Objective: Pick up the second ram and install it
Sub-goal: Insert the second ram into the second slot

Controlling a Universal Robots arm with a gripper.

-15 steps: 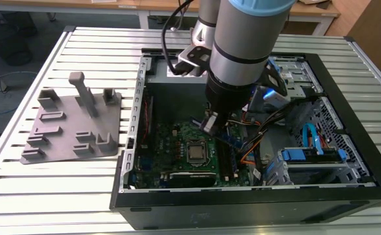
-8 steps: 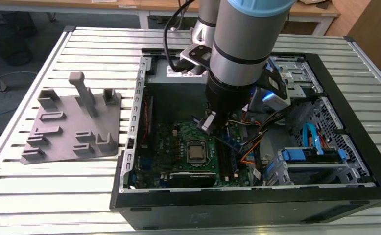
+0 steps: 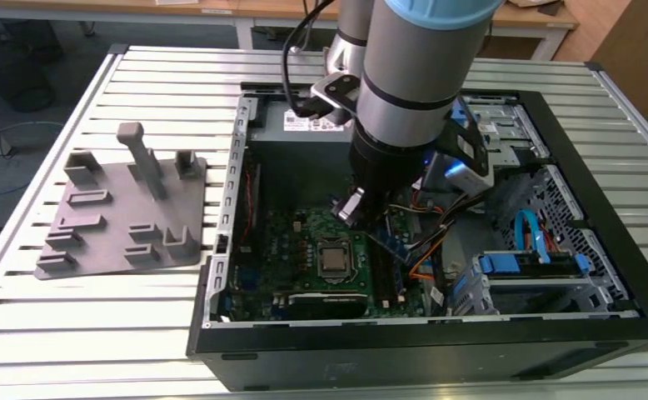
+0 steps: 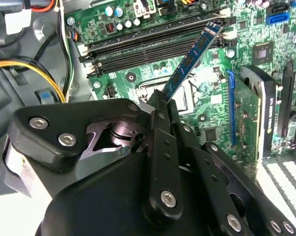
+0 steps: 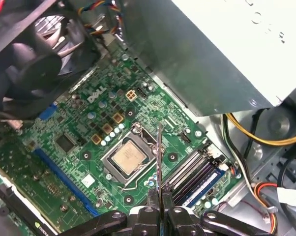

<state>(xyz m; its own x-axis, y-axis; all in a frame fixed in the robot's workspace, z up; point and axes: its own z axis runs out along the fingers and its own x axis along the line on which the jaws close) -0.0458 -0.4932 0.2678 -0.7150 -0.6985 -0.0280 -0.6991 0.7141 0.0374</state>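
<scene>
The second ram (image 4: pixel 191 58) is a thin dark-blue strip with black chips, and my gripper (image 4: pixel 160 105) is shut on one end of it. It hangs tilted above the green motherboard (image 4: pixel 138 78), its far tip near the end of the long black memory slots (image 4: pixel 148 46). In the first wrist view the ram (image 5: pixel 159 152) appears edge-on, rising from my gripper (image 5: pixel 160 199) between the processor socket (image 5: pixel 129 162) and the slots (image 5: pixel 194 172). In the exterior view my gripper (image 3: pixel 371 218) is low inside the open computer case (image 3: pixel 224 250), the blue strip (image 3: pixel 391 242) below it.
A grey power supply (image 3: pixel 296 125) fills the case's far end, with yellow and orange cables (image 5: pixel 266 140) beside the slots. An expansion card (image 4: pixel 258 113) stands on the board. A fan (image 5: pixel 25 64) sits nearby. A grey fixture (image 3: pixel 124 217) lies on the slatted table at the exterior view's left.
</scene>
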